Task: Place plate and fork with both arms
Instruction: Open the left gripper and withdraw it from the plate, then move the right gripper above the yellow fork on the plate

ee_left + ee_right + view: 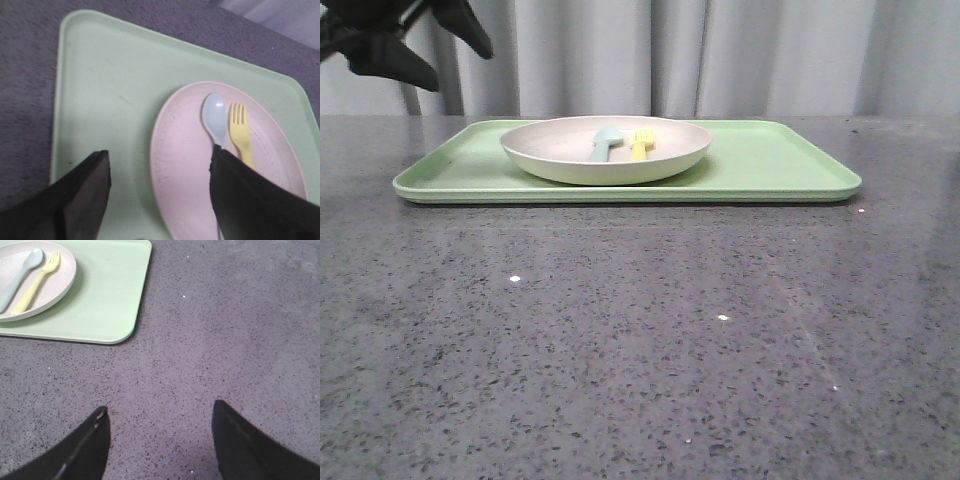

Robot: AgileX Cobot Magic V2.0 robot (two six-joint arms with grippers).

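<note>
The cream-white plate (570, 162) rests slightly left of the middle of a light-green tray (775, 160). In the plate lies the yellow fork (640, 146), tines away from the handle end, next to a pale blue-green spoon (605, 143). My left gripper (460, 68) hangs open high at the back left. In the left wrist view the left gripper (160, 152) is above the plate (185, 165), straddling its rim, with the fork (240, 132) beside one finger. My right gripper (160, 405) is open over bare table, well off the tray (110, 295), plate (57, 282) and fork (35, 282).
The table (640, 350) is dark speckled stone. A grey curtain (740, 55) hangs right behind the tray. The right third of the tray is bare. The spoon (216, 117) lies parallel to the fork, its handle partly hidden behind a left finger.
</note>
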